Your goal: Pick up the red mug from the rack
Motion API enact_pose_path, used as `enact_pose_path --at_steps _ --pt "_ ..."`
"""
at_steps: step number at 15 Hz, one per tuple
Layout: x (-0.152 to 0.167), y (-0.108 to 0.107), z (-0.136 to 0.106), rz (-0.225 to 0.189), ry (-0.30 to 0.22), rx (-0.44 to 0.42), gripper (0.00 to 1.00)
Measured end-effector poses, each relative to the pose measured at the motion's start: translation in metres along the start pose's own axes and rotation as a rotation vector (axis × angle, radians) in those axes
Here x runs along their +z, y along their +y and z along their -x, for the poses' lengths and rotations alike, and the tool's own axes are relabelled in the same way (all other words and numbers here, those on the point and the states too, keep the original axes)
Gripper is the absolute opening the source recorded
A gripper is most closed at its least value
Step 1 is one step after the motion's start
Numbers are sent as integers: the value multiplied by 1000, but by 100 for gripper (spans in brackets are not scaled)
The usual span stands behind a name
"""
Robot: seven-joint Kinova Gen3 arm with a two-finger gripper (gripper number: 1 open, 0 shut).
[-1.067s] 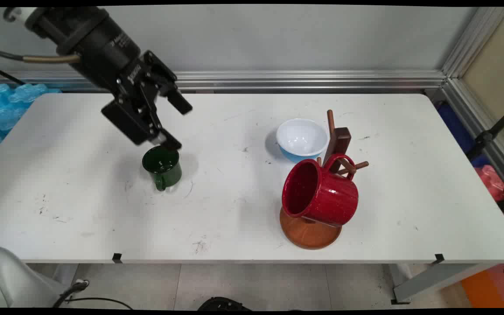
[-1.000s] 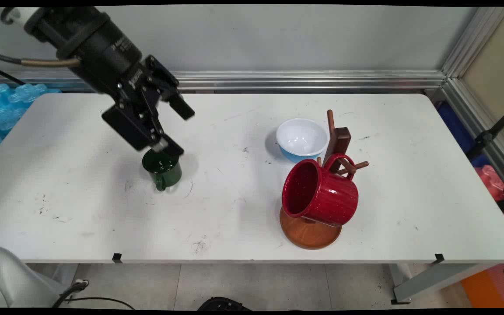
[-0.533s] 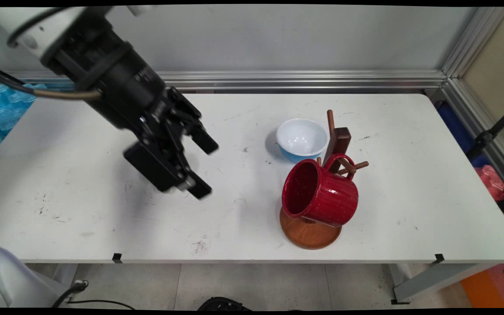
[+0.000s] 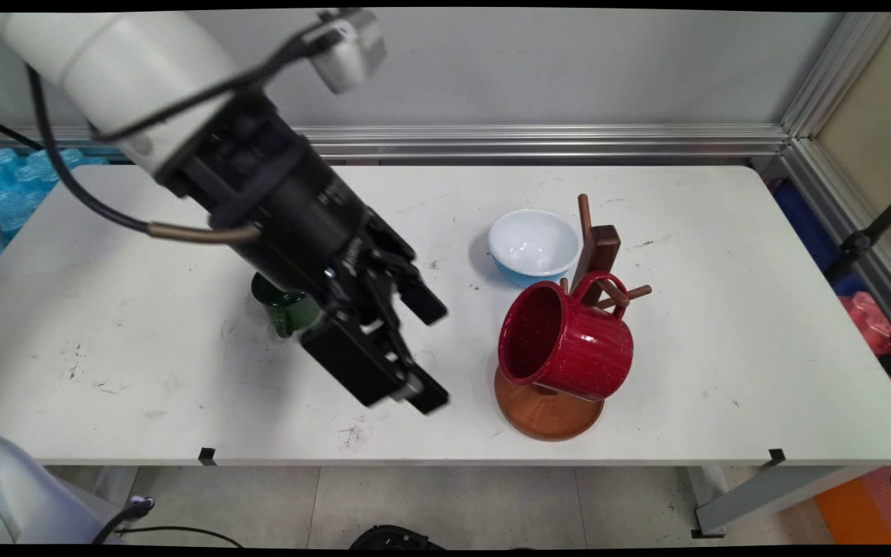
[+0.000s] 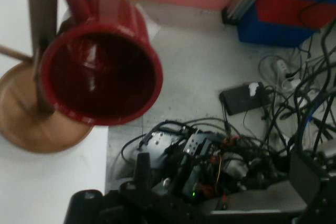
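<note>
The black two-finger gripper (image 4: 430,352) hangs spread and empty over the white table (image 4: 724,232), between the small green mug (image 4: 285,308) and the glossy red mug (image 4: 565,340) hooked by its handle on the wooden peg stand (image 4: 546,414).

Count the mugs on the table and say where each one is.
2. A big red speckled mug hangs by its handle on the wooden mug tree, right of centre. A small dark green mug stands left of centre, partly hidden behind the arm. More could be hidden.
</note>
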Motion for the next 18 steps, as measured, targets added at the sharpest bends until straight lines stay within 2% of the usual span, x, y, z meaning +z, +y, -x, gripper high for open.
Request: enact_pose_path --at_steps 4,18 --pt "25 4 -13 2 25 -4 100" --pt "80 0 -35 -67 51 -59 100"
